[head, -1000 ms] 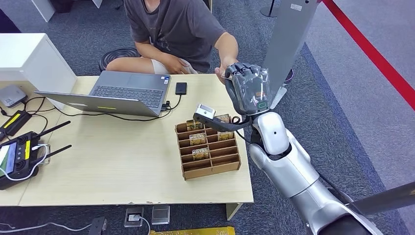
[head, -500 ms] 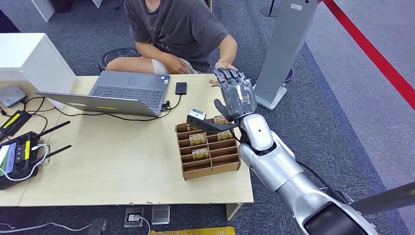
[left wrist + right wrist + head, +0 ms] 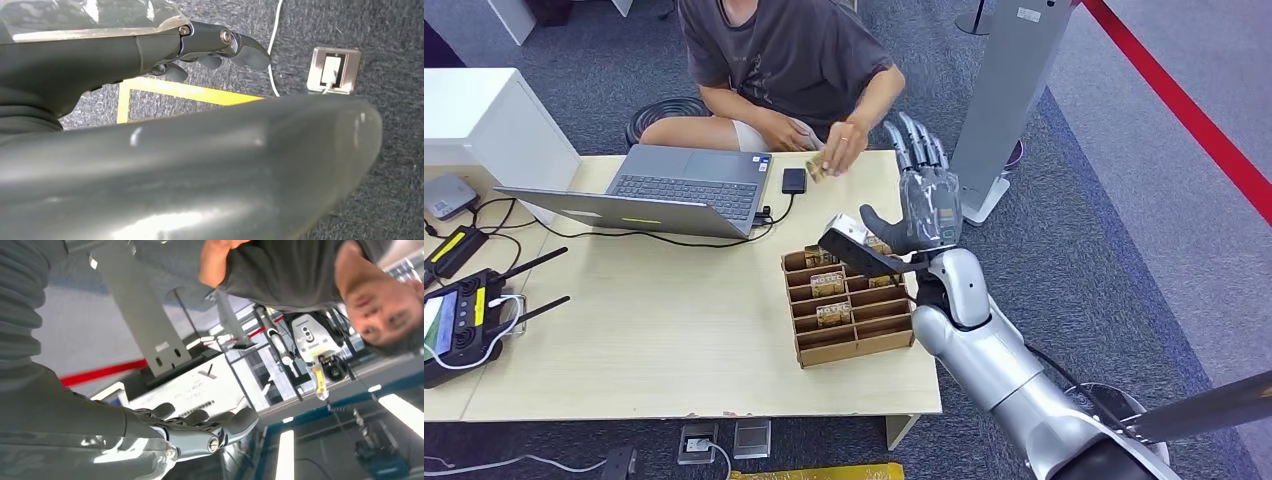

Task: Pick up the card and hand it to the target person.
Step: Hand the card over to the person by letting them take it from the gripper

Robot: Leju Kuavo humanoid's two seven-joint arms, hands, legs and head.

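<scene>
A small tan card (image 3: 817, 169) is pinched in the hand (image 3: 843, 147) of the person (image 3: 789, 55) sitting behind the table, above its far edge. My right hand (image 3: 921, 198) is raised to the right of it, over the table's right end, fingers spread and pointing up, with nothing in it. The right wrist view shows the same empty hand (image 3: 197, 429) with the person (image 3: 280, 270) beyond it. My left hand (image 3: 215, 47) hangs low over the carpet, fingers loosely bent, holding nothing.
A wooden slotted organizer (image 3: 851, 306) with several cards stands on the table (image 3: 674, 340) under my right forearm. A laptop (image 3: 686, 186), a small black box (image 3: 794, 180) and a remote controller (image 3: 459, 322) also lie there. A grey stand (image 3: 1014, 85) rises on the right.
The person has taken the card from my right hand and drawn it left toward the black box. My hand has spread its fingers and pulled back a little toward me.
</scene>
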